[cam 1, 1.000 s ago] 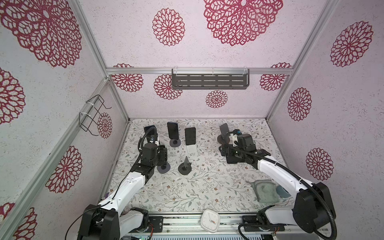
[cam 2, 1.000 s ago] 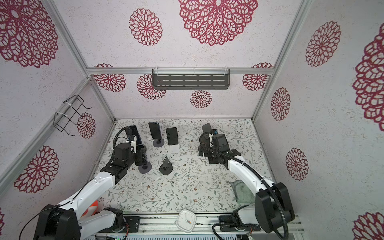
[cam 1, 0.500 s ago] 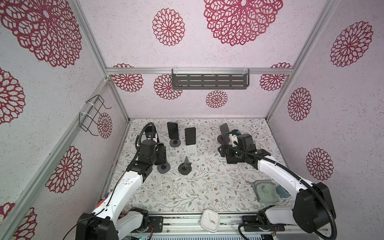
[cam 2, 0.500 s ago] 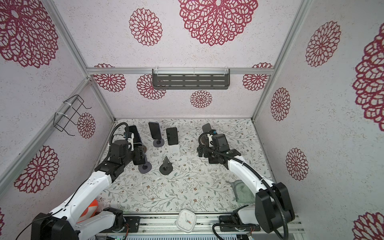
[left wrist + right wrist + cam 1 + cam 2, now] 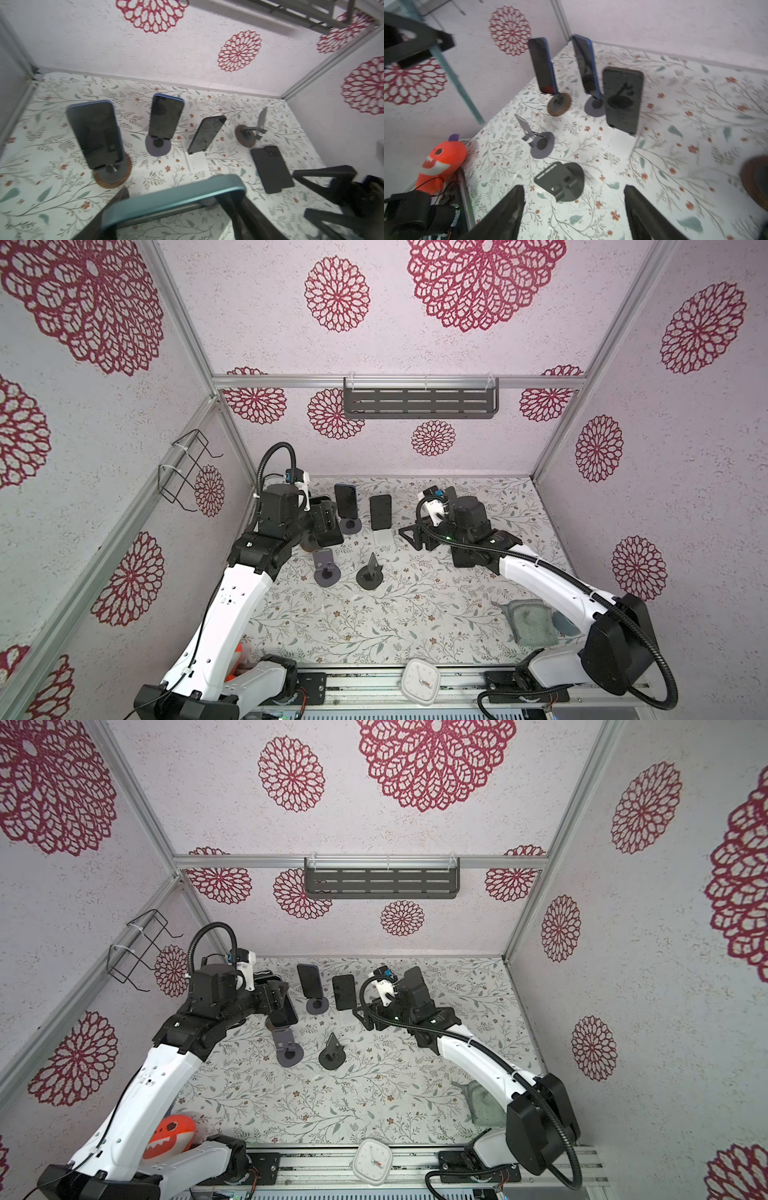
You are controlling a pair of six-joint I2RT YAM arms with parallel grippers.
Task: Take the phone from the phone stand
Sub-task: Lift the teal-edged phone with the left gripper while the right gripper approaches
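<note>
Top views, both: over the surface, the left arm has risen and drawn back toward 12 o'clock within the last second. The right arm has swung its wrist toward 9 o'clock, nearer the middle.

Now the left claw clamps the teal-edged phone across its width and carries it clear of the surface. The hold looks the same as a second ago. At the phone's 6 o'clock the purple-grey stand shows a bare back plate, which the claw covered before. Judgement: this phone is off its stand, and a hand-over to the right claw comes next.

Left wrist view: a black phone lies flat on the surface near the right claw. It is apart from the brown-based stand behind it, whose plate is empty. That claw is spread, nothing between its fingers. Cannot tell whether it only just let that phone go.

Toward 12 o'clock, the blue phone and the dark phone remain propped on their stands.
</note>
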